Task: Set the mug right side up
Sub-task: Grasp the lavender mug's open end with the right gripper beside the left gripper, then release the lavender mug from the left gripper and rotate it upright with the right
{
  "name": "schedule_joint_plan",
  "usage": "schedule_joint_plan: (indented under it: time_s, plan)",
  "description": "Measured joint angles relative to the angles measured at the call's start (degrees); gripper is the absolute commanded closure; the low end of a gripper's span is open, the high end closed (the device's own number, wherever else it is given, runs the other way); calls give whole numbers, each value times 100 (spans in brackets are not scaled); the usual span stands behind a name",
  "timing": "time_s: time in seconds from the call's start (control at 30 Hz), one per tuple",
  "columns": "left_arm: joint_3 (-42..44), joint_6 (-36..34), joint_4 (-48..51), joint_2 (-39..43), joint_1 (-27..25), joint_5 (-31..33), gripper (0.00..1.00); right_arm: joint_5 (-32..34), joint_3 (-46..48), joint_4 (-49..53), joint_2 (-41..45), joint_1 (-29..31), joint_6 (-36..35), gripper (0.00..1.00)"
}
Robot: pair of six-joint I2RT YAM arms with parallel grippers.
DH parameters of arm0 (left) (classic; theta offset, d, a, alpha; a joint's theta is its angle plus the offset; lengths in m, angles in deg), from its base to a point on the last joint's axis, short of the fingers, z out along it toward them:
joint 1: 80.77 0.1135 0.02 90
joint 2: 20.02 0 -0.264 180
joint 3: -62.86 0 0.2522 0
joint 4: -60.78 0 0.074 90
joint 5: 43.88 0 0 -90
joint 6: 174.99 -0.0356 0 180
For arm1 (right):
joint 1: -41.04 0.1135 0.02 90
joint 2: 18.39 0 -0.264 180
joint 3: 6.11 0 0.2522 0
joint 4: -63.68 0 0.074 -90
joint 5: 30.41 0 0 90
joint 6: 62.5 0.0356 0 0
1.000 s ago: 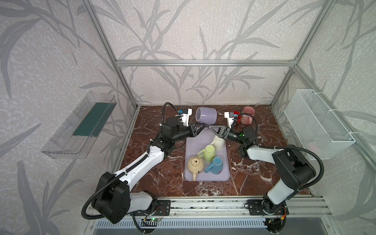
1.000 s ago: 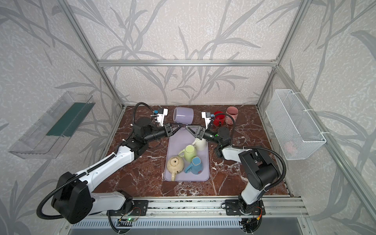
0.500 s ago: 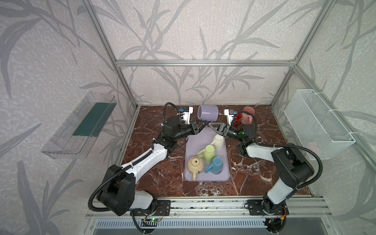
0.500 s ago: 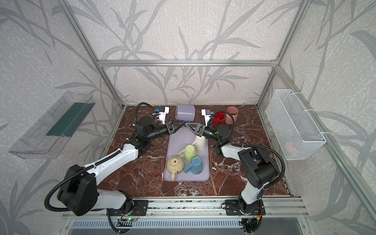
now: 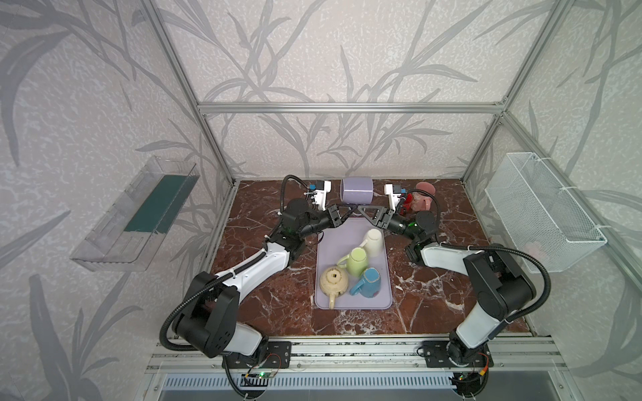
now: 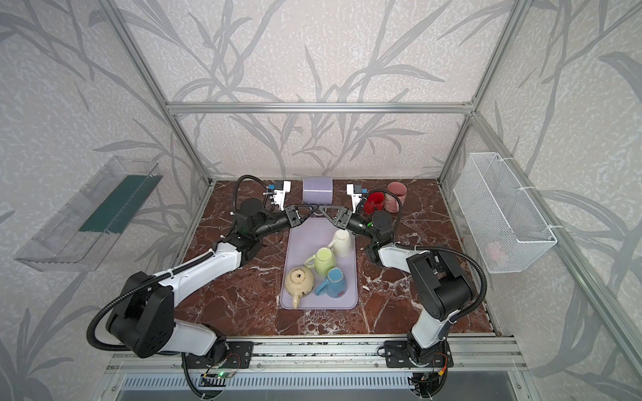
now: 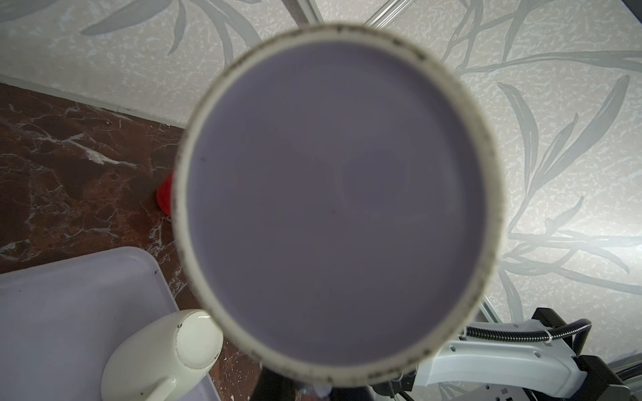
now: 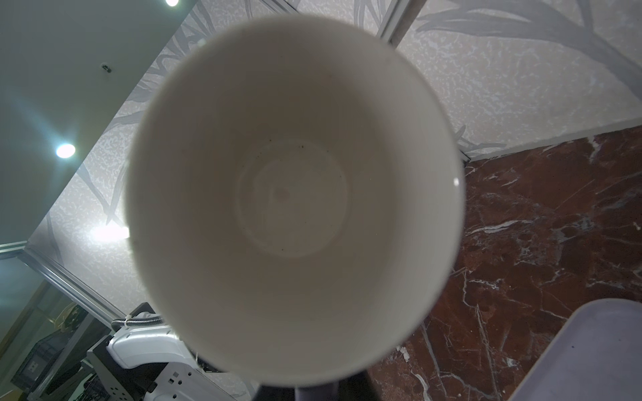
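Over marble tabletop [image 5: 278,305], mug [image 5: 357,190] held sideways, mouth rightward; left pincer [image 5: 345,209] and right pincer [image 5: 361,208] clamped on it.

No text, label, brand, number or sign can be read anywhere in these views. The lavender mug [image 5: 356,190] shows only plain surfaces: its outer wall in both top views, its base in the left wrist view and its white inside in the right wrist view. Any print on the small circuit boards [image 5: 260,375] at the front rail is too small to tell.
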Motion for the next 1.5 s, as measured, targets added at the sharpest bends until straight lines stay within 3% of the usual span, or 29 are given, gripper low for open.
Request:
schedule_joint_plan:
  time_s: [0.1,0.3,0.53,0.8,0.97,1.13,1.3,1.5]
  plan:
    - [0,11,-57,-35,0,2,99,9,0,11,0,-11,-2,100]
    - [0,-11,-44,-50,-28,0,61,13,46,28,22,-42,-63,100]
    - [63,-229,254,39,-114,111,37,0,413,131,146,-177,-129,100]
    - [72,-957,1279,767,-109,531,13,17,728,385,378,-487,-192,100]
    - [11,-1565,2411,1303,-101,1012,10,177,780,1530,909,-533,-743,100]
    - [-199,-2105,3742,1556,-59,1615,9,501,656,3333,1593,-527,-1617,100]
    - [-616,-2468,4903,1543,-31,2396,3,935,107,5064,1725,-518,-2389,100]
    - [-675,-2608,5543,1550,-31,3263,1,1596,-719,7018,1718,-518,-3338,100]
